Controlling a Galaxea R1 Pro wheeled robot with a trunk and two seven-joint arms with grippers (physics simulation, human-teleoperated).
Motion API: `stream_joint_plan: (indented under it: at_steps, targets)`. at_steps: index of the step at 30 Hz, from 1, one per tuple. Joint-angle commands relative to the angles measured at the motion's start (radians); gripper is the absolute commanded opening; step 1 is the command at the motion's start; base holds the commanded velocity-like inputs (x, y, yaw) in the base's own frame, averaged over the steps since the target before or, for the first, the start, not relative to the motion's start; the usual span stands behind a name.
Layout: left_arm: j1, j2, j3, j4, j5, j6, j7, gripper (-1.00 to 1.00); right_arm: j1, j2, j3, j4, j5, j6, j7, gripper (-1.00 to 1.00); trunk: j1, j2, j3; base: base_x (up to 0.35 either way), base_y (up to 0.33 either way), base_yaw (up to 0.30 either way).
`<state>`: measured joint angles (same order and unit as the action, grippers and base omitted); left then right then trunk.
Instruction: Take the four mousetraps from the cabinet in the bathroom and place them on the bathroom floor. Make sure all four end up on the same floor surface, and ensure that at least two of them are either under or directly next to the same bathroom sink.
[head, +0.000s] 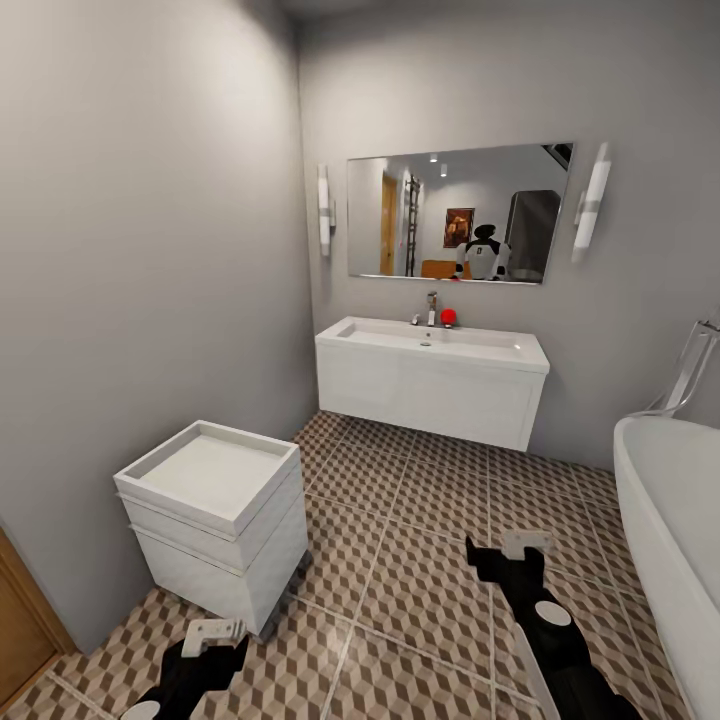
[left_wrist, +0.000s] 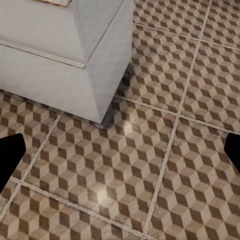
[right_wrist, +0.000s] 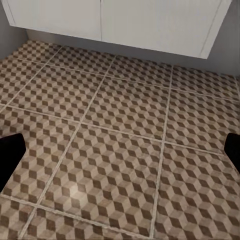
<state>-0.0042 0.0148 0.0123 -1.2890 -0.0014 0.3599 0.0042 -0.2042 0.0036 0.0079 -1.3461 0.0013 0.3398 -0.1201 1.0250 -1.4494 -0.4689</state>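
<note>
From the head, the bathroom sink (head: 432, 345) sits on the far wall under a mirror (head: 455, 212), and the bathroom floor (head: 420, 560) lies bare between a white drawer unit (head: 215, 520) and a bathtub (head: 670, 530). The left wrist shows the left gripper (left_wrist: 120, 155) wide open, holding nothing, over tiles beside that unit. The right wrist shows the right gripper (right_wrist: 120, 155) wide open and empty too, over tiles near the sink's cupboard (right_wrist: 120, 20).

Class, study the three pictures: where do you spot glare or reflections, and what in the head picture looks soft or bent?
Head view: the mirror reflects the room and a robot; the two wall lights glow; the walls lean outward, a wide-lens bend. Left wrist view: a pale glare patch lies on the floor tiles, and the white drawer unit casts a dark shadow at its foot. Right wrist view: a fainter glare spot on the tiles.
</note>
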Motion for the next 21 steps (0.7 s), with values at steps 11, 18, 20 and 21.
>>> stream_joint_plan:
  at_steps: [11, 18, 20, 21]
  targets:
    - [0.0, 0.001, 0.0, -0.032, 0.0, 0.007, 0.002, 1.0, -0.001, -0.002, 0.001, 0.0, 0.002, -0.003, -0.006, 1.0, 0.0, -0.001, -0.001, 0.0, 0.0, 0.0]
    - [0.0, -0.001, 0.007, -0.037, 0.002, 0.008, 0.003, 1.0, -0.001, -0.001, 0.005, 0.017, 0.002, -0.004, -0.002, 1.0, 0.0, -0.001, -0.001, 0.0, 0.0, 0.0]
    - [0.0, -0.001, 0.012, -0.037, 0.002, 0.008, 0.002, 1.0, -0.001, -0.001, 0.009, 0.025, 0.002, -0.004, -0.001, 1.0, 0.0, -0.001, -0.001, 0.0, 0.0, 0.0]
    - [0.0, -0.001, 0.014, -0.037, 0.002, 0.008, 0.002, 1.0, -0.001, -0.001, 0.012, 0.028, 0.002, -0.004, -0.001, 1.0, 0.0, -0.001, -0.001, 0.0, 0.0, 0.0]
